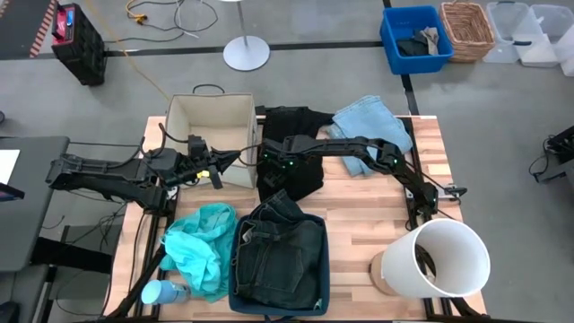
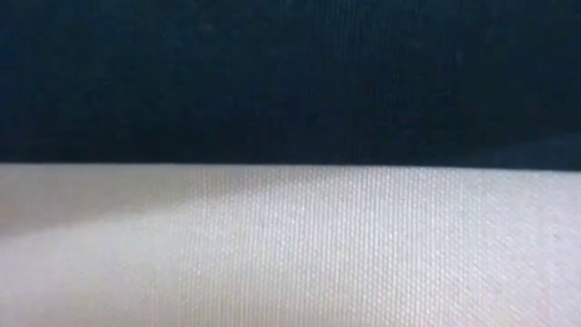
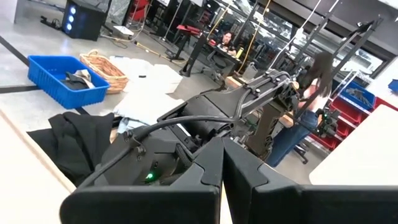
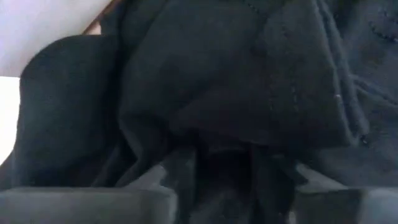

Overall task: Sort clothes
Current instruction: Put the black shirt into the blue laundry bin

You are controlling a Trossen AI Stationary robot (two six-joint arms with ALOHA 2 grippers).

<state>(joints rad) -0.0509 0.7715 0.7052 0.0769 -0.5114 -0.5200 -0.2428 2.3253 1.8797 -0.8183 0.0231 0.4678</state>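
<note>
the right gripper (image 1: 272, 161) is lowered onto the black garment (image 1: 300, 135) beside the beige fabric bin (image 1: 211, 117); its fingers are partly open and closing on the cloth. the left gripper (image 1: 213, 170) is seen closed at the bin's front wall. the low view is blocked by fabric. the right arm is stretched across from the right.

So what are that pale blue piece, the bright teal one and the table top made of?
The pale blue piece looks like washed denim: matte, faded, stiff folds. The bright teal one seems a thin, slightly shiny fabric, judging by its fine crumples. The table top looks like jointed wooden planks, with a smooth, light finish.
</note>
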